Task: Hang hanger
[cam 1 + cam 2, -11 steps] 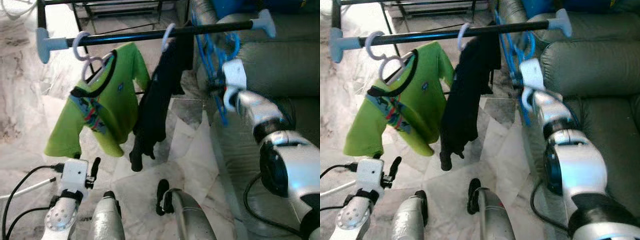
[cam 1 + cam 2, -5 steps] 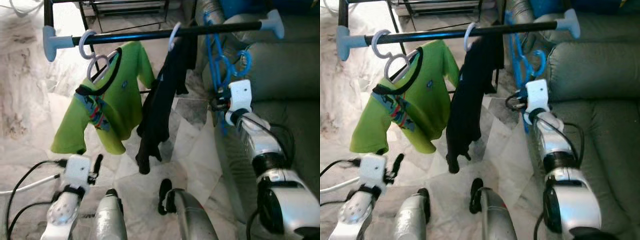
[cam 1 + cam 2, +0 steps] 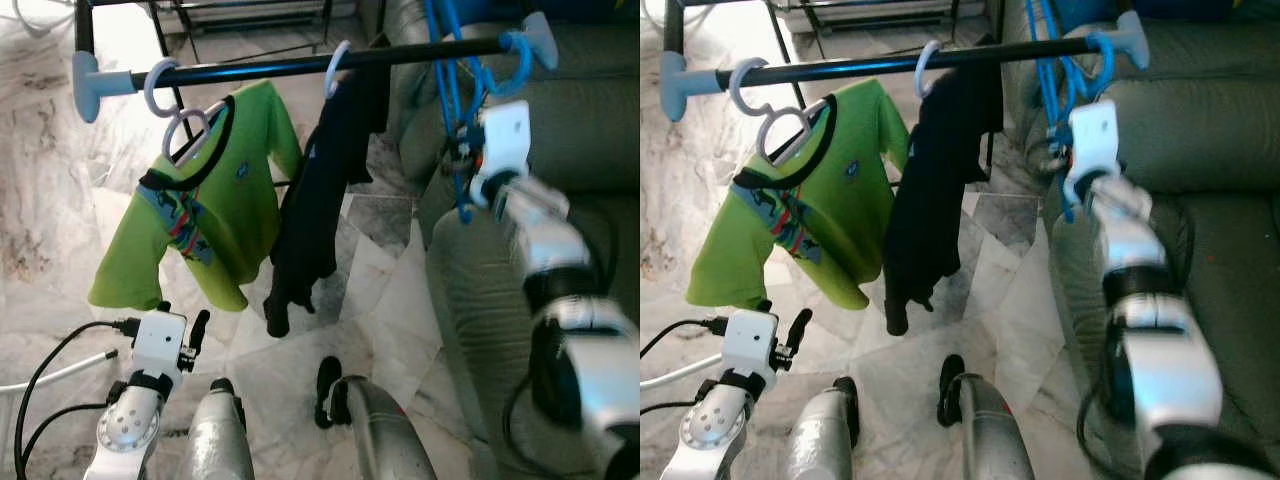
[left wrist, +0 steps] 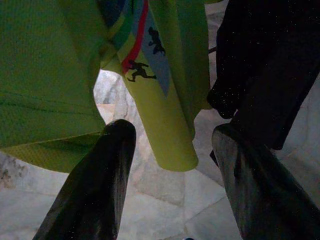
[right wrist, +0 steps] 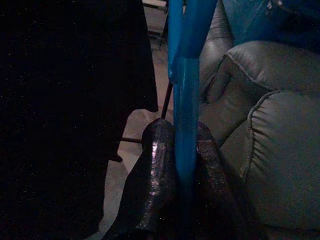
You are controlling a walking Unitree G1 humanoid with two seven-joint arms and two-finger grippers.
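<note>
a grey sofa [image 3: 580,110] fills the right side, with a marble floor [image 3: 50,200] to its left. a black clothes rail [image 3: 300,66] with pale blue end caps runs across the top. a green t-shirt [image 3: 215,200] hangs from it on a white hanger, and a black garment [image 3: 320,190] hangs beside it. the blue hanger [image 3: 455,90] has its hook over the rail's right end, near the cap. the right gripper [image 5: 176,165] is pressed together on the blue hanger's lower bar. the left gripper [image 4: 172,150] hangs low below the t-shirt, its fingers spread wide and holding nothing.
</note>
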